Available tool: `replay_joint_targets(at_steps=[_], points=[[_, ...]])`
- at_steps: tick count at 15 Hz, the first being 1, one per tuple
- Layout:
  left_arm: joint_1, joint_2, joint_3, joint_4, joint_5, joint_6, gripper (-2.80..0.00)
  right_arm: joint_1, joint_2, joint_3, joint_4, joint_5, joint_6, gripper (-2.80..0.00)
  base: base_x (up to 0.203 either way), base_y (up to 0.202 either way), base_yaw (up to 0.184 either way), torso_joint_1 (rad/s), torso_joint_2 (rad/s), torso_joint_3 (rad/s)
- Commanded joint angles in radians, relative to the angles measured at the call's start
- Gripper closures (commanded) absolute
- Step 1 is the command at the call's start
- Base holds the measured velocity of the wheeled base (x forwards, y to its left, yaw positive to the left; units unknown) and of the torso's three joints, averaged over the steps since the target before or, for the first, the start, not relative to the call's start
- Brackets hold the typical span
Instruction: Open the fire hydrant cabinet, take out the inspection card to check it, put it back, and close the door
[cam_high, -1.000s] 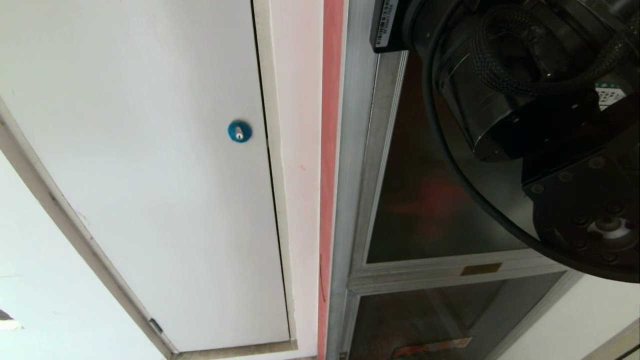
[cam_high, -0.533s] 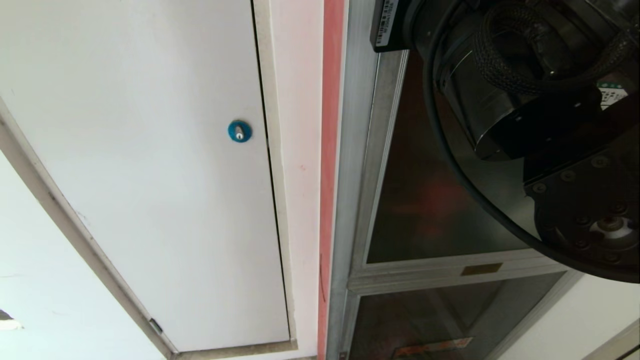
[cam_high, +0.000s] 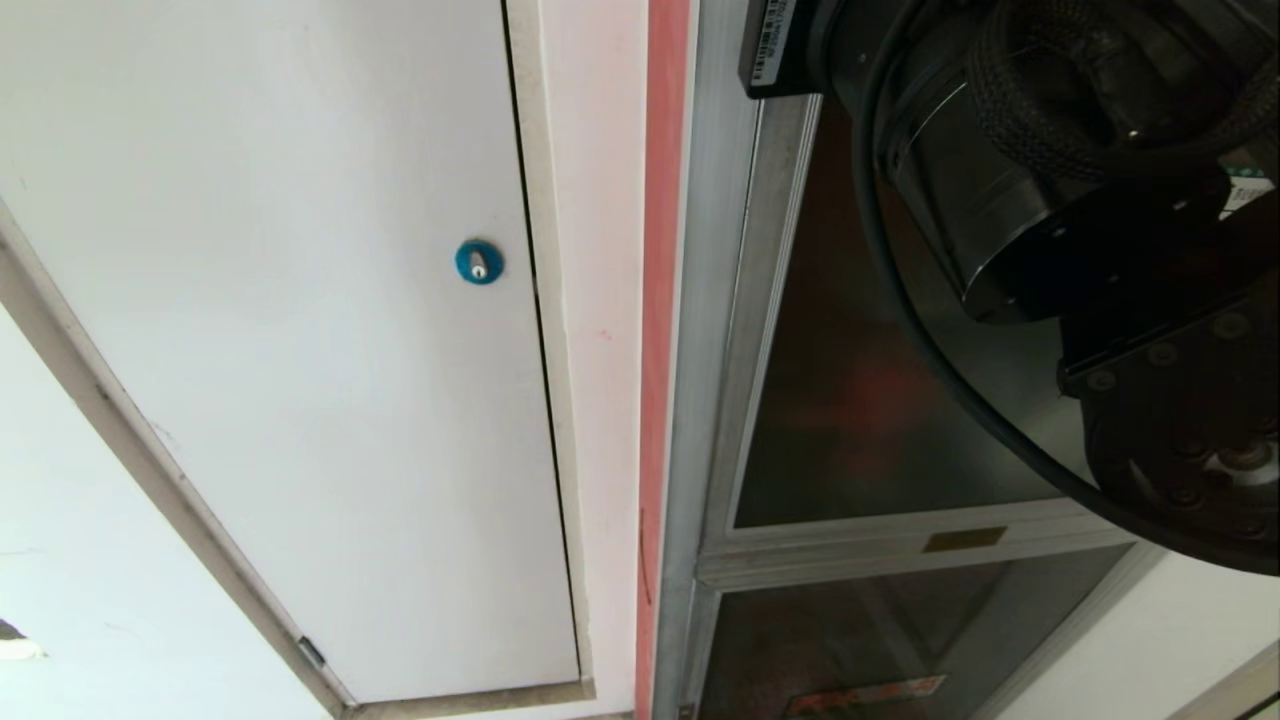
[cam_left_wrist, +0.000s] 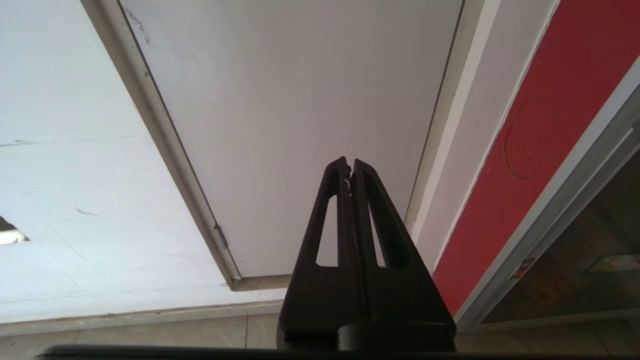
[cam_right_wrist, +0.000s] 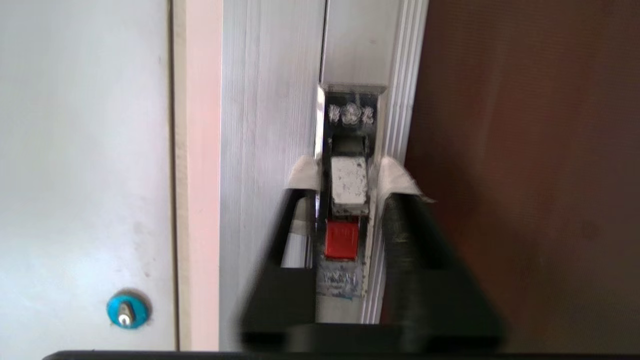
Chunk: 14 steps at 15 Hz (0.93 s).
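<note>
The fire hydrant cabinet's aluminium frame (cam_high: 715, 300) runs up the right half of the head view, and its dark glass door (cam_high: 880, 400) is closed. The right wrist view shows a recessed latch in the door frame, with a pale metal tab (cam_right_wrist: 349, 186) above a red button (cam_right_wrist: 341, 239). My right gripper (cam_right_wrist: 350, 175) is open, and its white-taped fingertips (cam_right_wrist: 306, 174) straddle the tab with narrow gaps on each side. My right arm (cam_high: 1100, 200) covers the door's upper right. My left gripper (cam_left_wrist: 350, 165) is shut and empty, low beside the white panel door. The inspection card is hidden.
A plain white panel door (cam_high: 300, 300) with a blue round lock (cam_high: 479, 262) fills the wall left of the cabinet, beyond a red strip (cam_high: 662, 300). A smaller dark glass panel (cam_high: 900, 630) lies below the door. Tiled floor (cam_left_wrist: 150, 335) shows in the left wrist view.
My right arm has shifted slightly to the right in the head view. The cabinet, door and wall have stayed put.
</note>
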Motion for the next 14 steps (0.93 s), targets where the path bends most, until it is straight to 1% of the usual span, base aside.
replay_joint_targets(at_steps=[1, 7, 9, 14], points=[[0.0, 0.001, 0.0, 0.0, 0.0, 0.0, 0.0, 0.012, -0.012, 0.0, -0.005, -0.006, -0.007, 0.0, 0.0, 0.0, 0.0, 0.0, 0.0, 0.0], [-0.001, 0.001, 0.0, 0.0, 0.0, 0.0, 0.0, 0.024, -0.026, 0.007, -0.006, -0.014, -0.008, 0.0, 0.0, 0.0, 0.0, 0.0, 0.0, 0.0], [0.0, 0.001, 0.0, 0.0, 0.0, 0.0, 0.0, 0.037, -0.031, 0.009, -0.007, -0.029, -0.009, 0.0, 0.0, 0.0, 0.0, 0.0, 0.0, 0.0], [0.0, 0.001, 0.0, 0.0, 0.0, 0.0, 0.0, 0.061, -0.089, 0.069, -0.008, -0.046, -0.008, 0.0, 0.0, 0.0, 0.0, 0.0, 0.0, 0.0]])
